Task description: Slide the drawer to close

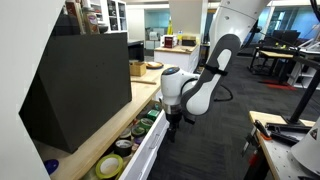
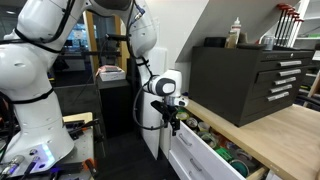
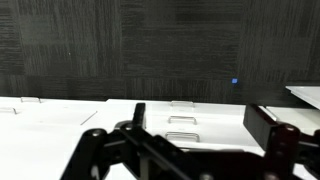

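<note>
A white drawer (image 1: 148,152) stands pulled out from under a wooden countertop (image 1: 92,138), with several tape rolls (image 1: 128,143) inside. It shows in both exterior views (image 2: 196,156). My gripper (image 1: 174,122) hangs at the drawer's outer front end, close to its front panel (image 2: 172,123). In the wrist view the white drawer fronts (image 3: 60,125) with metal handles (image 3: 181,120) lie below the gripper (image 3: 200,125). Its two fingers are apart and hold nothing. I cannot tell whether a finger touches the drawer.
A black tool chest (image 1: 80,85) sits on the countertop (image 2: 270,125), with bottles (image 2: 236,32) on top of it. My own white base (image 2: 30,90) stands nearby. A workbench with tools (image 1: 285,135) stands across the dark carpet aisle (image 1: 215,150).
</note>
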`<action>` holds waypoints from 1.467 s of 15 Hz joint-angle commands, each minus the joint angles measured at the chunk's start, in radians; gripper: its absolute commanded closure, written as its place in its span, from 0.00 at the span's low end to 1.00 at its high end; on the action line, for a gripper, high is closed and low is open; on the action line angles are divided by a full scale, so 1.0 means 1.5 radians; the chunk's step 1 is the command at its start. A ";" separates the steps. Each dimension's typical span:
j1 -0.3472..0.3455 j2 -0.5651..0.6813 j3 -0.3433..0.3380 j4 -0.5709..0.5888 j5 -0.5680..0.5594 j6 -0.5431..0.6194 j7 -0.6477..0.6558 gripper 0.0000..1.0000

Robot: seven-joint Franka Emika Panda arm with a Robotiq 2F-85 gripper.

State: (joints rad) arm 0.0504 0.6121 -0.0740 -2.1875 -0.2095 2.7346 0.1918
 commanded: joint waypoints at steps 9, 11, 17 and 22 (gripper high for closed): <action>0.068 0.123 -0.087 0.052 0.051 0.154 0.022 0.00; 0.059 0.130 -0.078 0.066 0.071 0.160 0.017 0.00; 0.040 0.166 -0.067 0.139 0.119 0.158 0.013 0.00; 0.010 0.216 -0.044 0.192 0.141 0.164 -0.004 0.00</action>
State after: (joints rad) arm 0.1051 0.8810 -0.1694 -1.9539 -0.0207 2.9567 0.2134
